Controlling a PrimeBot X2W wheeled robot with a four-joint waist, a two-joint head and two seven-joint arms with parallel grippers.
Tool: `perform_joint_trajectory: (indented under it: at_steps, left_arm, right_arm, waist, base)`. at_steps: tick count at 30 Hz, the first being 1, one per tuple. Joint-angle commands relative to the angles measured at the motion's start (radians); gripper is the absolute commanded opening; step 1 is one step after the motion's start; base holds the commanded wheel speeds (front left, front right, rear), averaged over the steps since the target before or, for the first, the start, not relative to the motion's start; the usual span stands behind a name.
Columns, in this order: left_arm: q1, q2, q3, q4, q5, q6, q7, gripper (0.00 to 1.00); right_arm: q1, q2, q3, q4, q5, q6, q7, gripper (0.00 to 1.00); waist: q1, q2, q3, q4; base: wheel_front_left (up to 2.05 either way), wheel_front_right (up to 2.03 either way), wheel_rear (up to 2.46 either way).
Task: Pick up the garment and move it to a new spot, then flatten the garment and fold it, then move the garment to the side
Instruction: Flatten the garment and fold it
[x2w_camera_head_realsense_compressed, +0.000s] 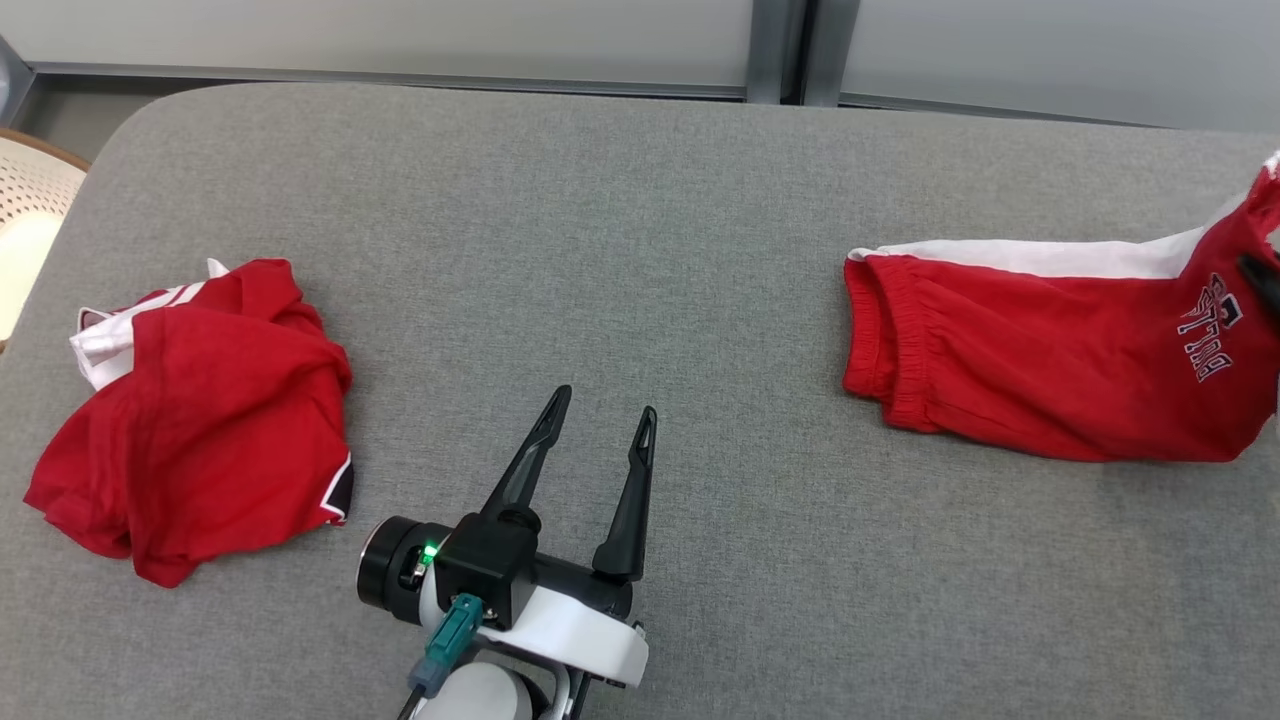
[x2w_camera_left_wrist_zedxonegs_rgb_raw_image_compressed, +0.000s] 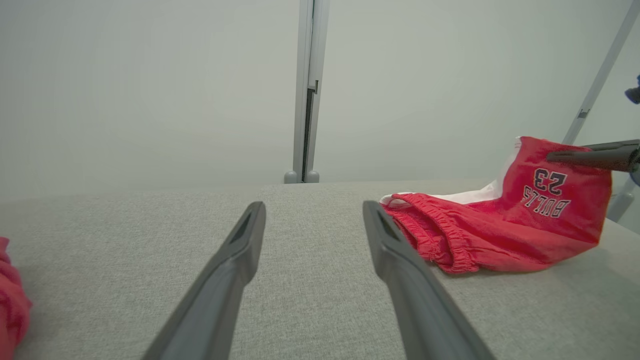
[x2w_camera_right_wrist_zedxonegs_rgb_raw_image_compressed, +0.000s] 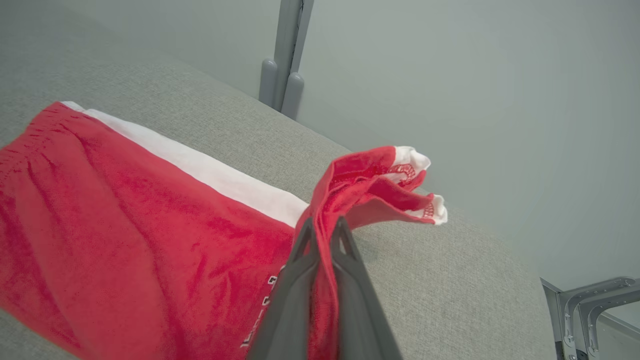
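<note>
**Right gripper.** The right gripper (x2w_camera_right_wrist_zedxonegs_rgb_raw_image_compressed: 322, 222) is pressing its two fingers together on a fold of the red shorts (x2w_camera_head_realsense_compressed: 1050, 350), near the leg hems (x2w_camera_right_wrist_zedxonegs_rgb_raw_image_compressed: 415, 185). That end is standing lifted off the grey table (x2w_camera_head_realsense_compressed: 640, 200). The rest of the shorts are lying on the table's right part, with the elastic waistband (x2w_camera_head_realsense_compressed: 880, 340) pointing toward the centre and the white side stripe (x2w_camera_head_realsense_compressed: 1020, 258) along the far side.

**Left gripper.** The left gripper (x2w_camera_head_realsense_compressed: 605, 405) is hovering with its fingers spread wide and holding nothing. It is over bare table between the shorts and a crumpled red garment (x2w_camera_head_realsense_compressed: 200, 420) at the left.

**Handling.**
- The cloth is draping and sagging from the pinch, so it is judged soft, light and limp.
- It is unlikely to break, and it is not going to hold any shape by itself.
- A single pinch is letting the free part trail and bunch.
- The gathered waistband is thicker and offers the surest second hold, probably at its corner.
- The hem corners are suitable for spreading the shorts flat.

**Edges and room.**
- The broad middle of the table is lying open between the two garments, well apart from both. This is the likely area for laying out and folding.
- In the right wrist view, the table's rounded edge is running not far beyond the lifted hems. A pull in that direction is risking cloth sliding over it.
- The far edge is meeting the wall panels (x2w_camera_head_realsense_compressed: 400, 30).
- The crumpled garment is taking up the left side.
</note>
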Motion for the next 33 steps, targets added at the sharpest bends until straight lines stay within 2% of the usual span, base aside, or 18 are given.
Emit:
perform_joint_trajectory:
  at_steps: [1, 13, 21, 22, 23, 25, 28, 33]
  left_arm:
    - [0.018, 0.004, 0.003, 0.002, 0.002, -0.002, -0.005, 1.0]
    - [0.041, 0.004, -0.02, 0.002, -0.018, -0.003, -0.005, 1.0]
    - [0.039, 0.004, -0.017, -0.003, -0.028, 0.005, -0.005, 1.0]
    - [0.039, 0.004, -0.015, -0.004, -0.029, 0.007, -0.005, 1.0]
    - [0.04, 0.004, -0.014, -0.004, -0.03, 0.008, -0.005, 1.0]
    - [0.041, 0.004, -0.012, -0.005, -0.032, 0.011, -0.005, 1.0]
    - [0.04, 0.004, -0.007, -0.006, -0.033, 0.016, -0.005, 1.0]
    - [0.05, 0.004, 0.014, -0.015, -0.019, 0.013, -0.005, 1.0]
  right_arm:
    - [-0.019, 0.023, 0.008, -0.019, -0.021, -0.003, 0.016, 0.0]
    - [-0.011, 0.181, 0.014, -0.088, -0.063, -0.003, 0.094, 0.0]
    - [0.057, 0.255, -0.004, -0.11, -0.063, -0.003, 0.128, 0.0]
    - [0.069, 0.268, -0.013, -0.113, -0.059, -0.003, 0.124, 0.47]
    - [0.077, 0.28, -0.023, -0.122, -0.057, -0.003, 0.106, 1.0]
    - [0.109, 0.305, -0.047, -0.156, -0.025, -0.002, 0.075, 1.0]
    - [0.138, 0.308, -0.091, -0.206, 0.0, -0.003, 0.009, 1.0]
    - [0.175, 0.285, -0.164, -0.235, -0.074, -0.002, -0.118, 1.0]
  waist:
    - [0.0, -0.0001, -0.018, 0.013]
    - [0.0, -0.0001, -0.035, 0.072]
    - [0.0, -0.0001, -0.015, 0.096]
    - [0.0, -0.0001, -0.012, 0.095]
    - [0.0, -0.0001, -0.01, 0.094]
    - [0.0, -0.0001, -0.009, 0.088]
    - [0.0, -0.0001, -0.009, 0.07]
    - [0.0, -0.0001, -0.026, 0.023]
  base:
    - [0.0, 0.0, 0.0]
    - [0.0, 0.0, 0.0]
    - [0.0, 0.0, 0.0]
    - [0.0, 0.0, 0.0]
    - [0.0, 0.0, 0.0]
    - [0.0, 0.0, 0.0]
    - [0.0, 0.0, 0.0]
    - [0.0, 0.0, 0.0]
